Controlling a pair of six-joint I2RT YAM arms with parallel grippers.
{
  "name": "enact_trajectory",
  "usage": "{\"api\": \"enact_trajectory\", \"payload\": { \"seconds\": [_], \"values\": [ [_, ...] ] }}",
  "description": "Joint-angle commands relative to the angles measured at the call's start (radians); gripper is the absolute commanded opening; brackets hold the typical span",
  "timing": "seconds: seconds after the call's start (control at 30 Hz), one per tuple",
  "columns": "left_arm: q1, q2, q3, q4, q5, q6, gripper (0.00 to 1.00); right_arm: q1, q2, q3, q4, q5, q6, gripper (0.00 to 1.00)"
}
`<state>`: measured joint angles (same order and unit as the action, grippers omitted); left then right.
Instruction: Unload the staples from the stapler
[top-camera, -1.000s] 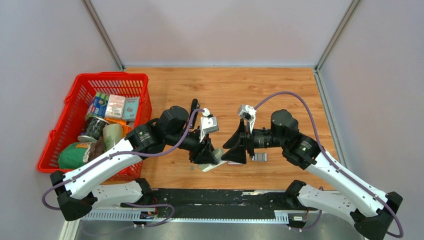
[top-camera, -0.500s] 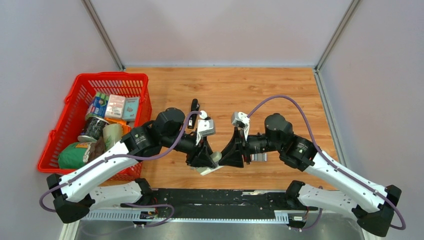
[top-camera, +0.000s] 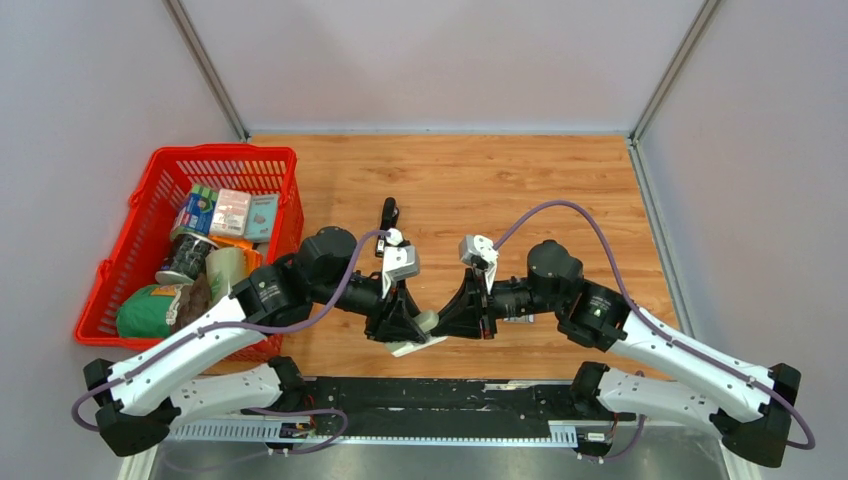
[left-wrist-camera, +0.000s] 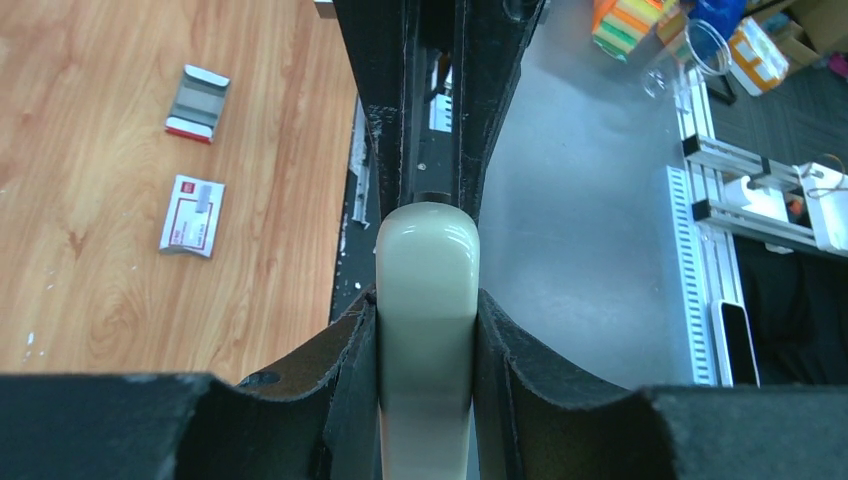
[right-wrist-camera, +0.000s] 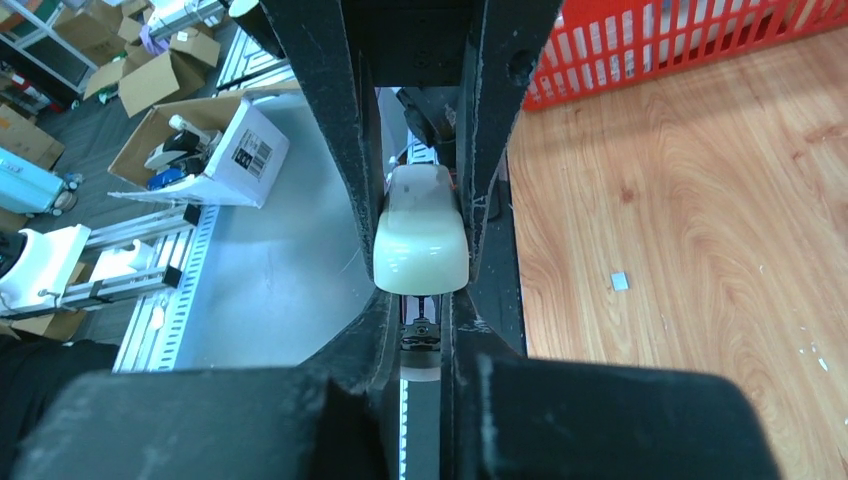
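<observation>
One cream plastic stapler (left-wrist-camera: 427, 270) is showing, with two black two-finger grippers: the left gripper (top-camera: 400, 322) and the right gripper (top-camera: 462, 315). Also showing are one red plastic mesh basket (top-camera: 160, 165), one small red-and-white printed box (left-wrist-camera: 192, 215), one grey open tray with red ends (left-wrist-camera: 197, 100), one small black object (top-camera: 388, 214) and one tiny silver-grey metal piece (right-wrist-camera: 620, 281).

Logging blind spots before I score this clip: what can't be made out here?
Staples inside the stapler: magazine hidden in both wrist views under its cream top.
Right gripper: whether it grips the narrow part between its fingers, shadowed.
Top view: stapler mostly covered by both grippers, the left gripper clamping it.
Small black item on the table: too small to identify.
</observation>
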<state>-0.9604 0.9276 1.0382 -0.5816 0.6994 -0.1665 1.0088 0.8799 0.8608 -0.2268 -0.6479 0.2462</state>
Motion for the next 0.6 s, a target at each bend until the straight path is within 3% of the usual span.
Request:
{"api": "enact_trajectory", "payload": {
  "seconds": [0.0, 0.57],
  "values": [
    [0.005, -0.094, 0.003, 0.241, -0.136, -0.073, 0.00, 0.024, -0.015, -0.106, 0.058, 0.027, 0.068, 0.00],
    [0.005, -0.191, -0.061, 0.414, -0.325, -0.143, 0.00, 0.111, 0.013, -0.253, 0.268, 0.014, 0.172, 0.00]
  ]
}}
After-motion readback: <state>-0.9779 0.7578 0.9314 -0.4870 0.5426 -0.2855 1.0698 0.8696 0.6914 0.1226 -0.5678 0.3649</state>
